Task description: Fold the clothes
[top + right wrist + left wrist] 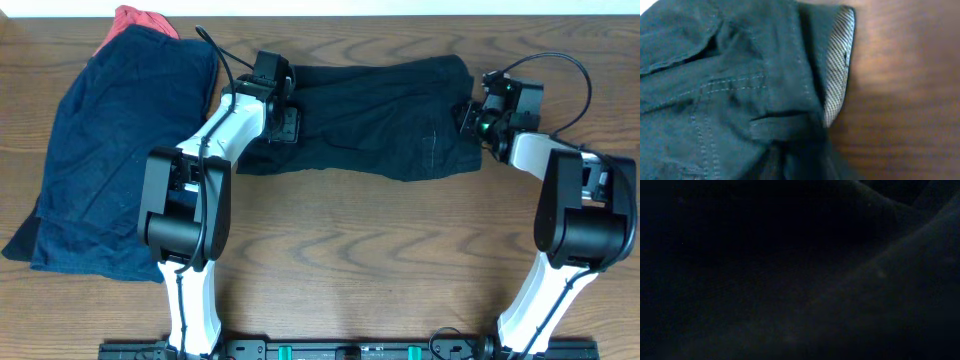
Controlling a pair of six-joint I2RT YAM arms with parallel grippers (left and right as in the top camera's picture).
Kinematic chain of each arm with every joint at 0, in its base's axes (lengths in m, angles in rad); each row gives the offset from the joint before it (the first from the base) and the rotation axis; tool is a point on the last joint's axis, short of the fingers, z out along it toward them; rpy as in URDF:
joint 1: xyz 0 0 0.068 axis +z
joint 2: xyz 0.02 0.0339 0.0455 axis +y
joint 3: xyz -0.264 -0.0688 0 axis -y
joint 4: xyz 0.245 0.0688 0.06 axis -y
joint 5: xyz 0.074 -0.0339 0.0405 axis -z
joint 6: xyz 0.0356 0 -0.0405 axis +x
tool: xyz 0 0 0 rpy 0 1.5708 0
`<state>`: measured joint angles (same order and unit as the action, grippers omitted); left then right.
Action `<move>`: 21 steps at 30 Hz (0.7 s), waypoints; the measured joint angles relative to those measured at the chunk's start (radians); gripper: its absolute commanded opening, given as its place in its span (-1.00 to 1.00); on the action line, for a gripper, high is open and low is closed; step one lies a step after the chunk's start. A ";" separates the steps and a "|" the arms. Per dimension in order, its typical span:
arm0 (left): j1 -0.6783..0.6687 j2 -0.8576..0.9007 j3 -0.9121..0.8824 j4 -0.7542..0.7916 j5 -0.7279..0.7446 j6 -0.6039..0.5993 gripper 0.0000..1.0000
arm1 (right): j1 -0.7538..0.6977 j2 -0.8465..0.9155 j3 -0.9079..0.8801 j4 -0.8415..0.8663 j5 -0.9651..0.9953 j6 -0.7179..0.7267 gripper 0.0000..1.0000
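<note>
A black garment (370,115) with a waistband and belt loop lies stretched across the back middle of the table. My left gripper (285,120) is down on its left end. The left wrist view shows only dark cloth (840,280) pressed close, with the jaws hidden. My right gripper (472,118) is at its right end. In the right wrist view the cloth (730,100) bunches into the jaws (805,170) beside the striped waistband lining (837,70). A navy garment (110,160) lies spread at the left.
A red garment (140,20) pokes out from under the navy one at the back left corner. Bare wooden table (400,260) lies in front of the clothes. The arm bases stand at the front edge.
</note>
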<state>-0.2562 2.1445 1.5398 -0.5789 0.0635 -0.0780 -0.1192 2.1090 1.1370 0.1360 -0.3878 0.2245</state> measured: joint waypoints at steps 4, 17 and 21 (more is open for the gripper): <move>0.000 0.000 0.000 0.000 0.000 0.000 0.30 | -0.002 0.003 0.000 0.000 -0.015 0.030 -0.98; -0.020 0.000 0.010 -0.064 0.012 -0.004 0.05 | -0.177 0.001 0.013 -0.159 -0.269 0.039 -0.98; -0.059 0.000 0.010 -0.098 0.033 -0.004 0.05 | -0.265 -0.023 0.048 -0.364 -0.300 -0.026 -0.98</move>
<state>-0.3153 2.1445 1.5501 -0.6765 0.0963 -0.0818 -0.3840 2.0865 1.1847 -0.2276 -0.6880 0.1989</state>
